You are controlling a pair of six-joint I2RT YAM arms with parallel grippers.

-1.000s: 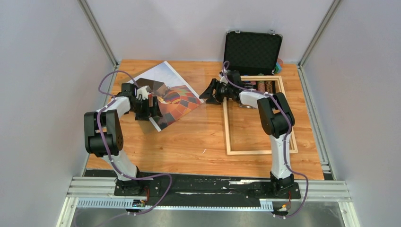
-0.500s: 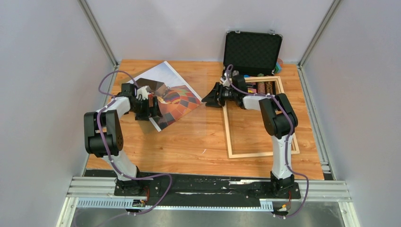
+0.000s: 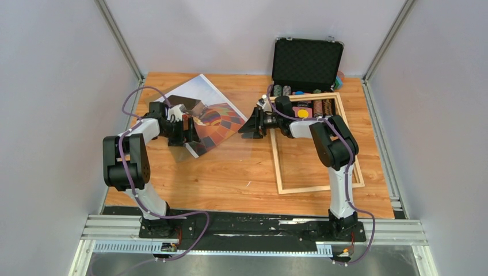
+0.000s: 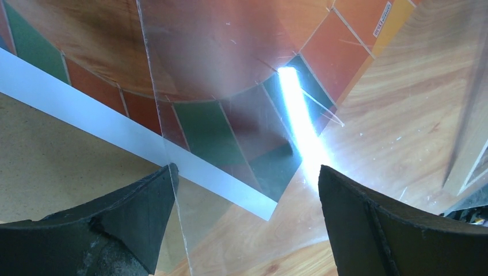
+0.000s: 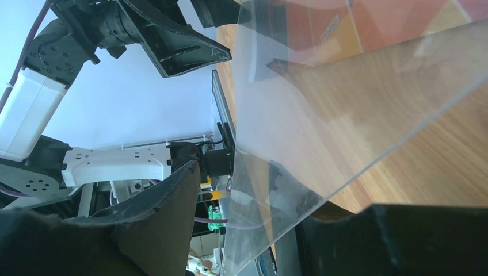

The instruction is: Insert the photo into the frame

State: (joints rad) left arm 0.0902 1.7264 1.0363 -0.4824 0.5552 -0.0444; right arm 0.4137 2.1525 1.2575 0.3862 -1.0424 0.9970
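Observation:
The photo (image 3: pixel 210 118), a balloon print, lies face up at the back left. The light-wood frame (image 3: pixel 320 187) lies flat at the right. A clear pane (image 4: pixel 230 115) spans the space between both grippers and overlaps the photo's (image 4: pixel 69 98) corner. My left gripper (image 3: pixel 187 133) is wide open at the photo's near edge, with the pane's edge just inside its left finger (image 4: pixel 144 213). My right gripper (image 3: pixel 248 125) sits left of the frame with the pane's (image 5: pixel 322 115) other end between its jaws. There the pane rests against one finger (image 5: pixel 403 241), with a gap to the other.
An open black chip case (image 3: pixel 307 60) stands at the back right, with rows of chips (image 3: pixel 305 106) just inside the frame's far end. A plain tan board (image 4: pixel 52 167) shows under the photo's edge. Grey walls enclose the table on three sides.
My right gripper has moved left and a little nearer, and its jaws have narrowed around the pane. The left gripper has barely shifted and stays wide open.

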